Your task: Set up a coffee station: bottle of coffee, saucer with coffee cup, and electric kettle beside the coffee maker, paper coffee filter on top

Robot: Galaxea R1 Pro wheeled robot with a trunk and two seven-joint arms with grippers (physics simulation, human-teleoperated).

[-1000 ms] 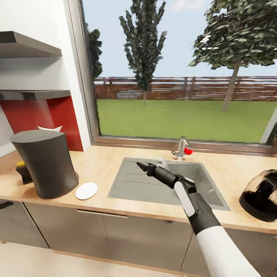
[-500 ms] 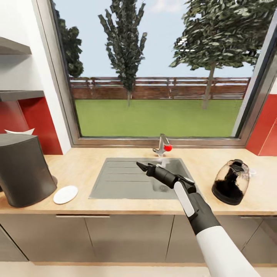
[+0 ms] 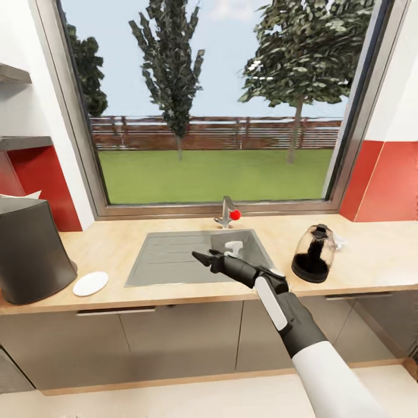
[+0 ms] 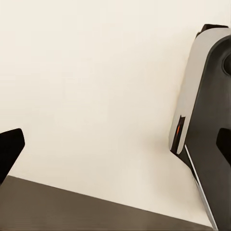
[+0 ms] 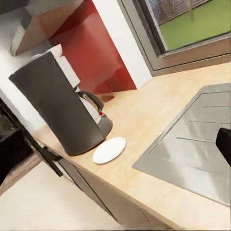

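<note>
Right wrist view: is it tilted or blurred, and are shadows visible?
Right wrist view: horizon strongly tilted, sharp, coffee maker casting a soft shadow beside the saucer. Head view: level, evenly lit, no glare on the electric kettle.

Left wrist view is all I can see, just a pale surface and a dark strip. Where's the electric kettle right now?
Observer: In the head view the electric kettle stands on the countertop, to the right of the sink.
Operator: And the coffee maker?
Observer: The coffee maker is at the left end of that countertop, with the saucer beside it.
Operator: Is the cup on the saucer yet?
Observer: No, the right wrist view shows the saucer bare.
</note>
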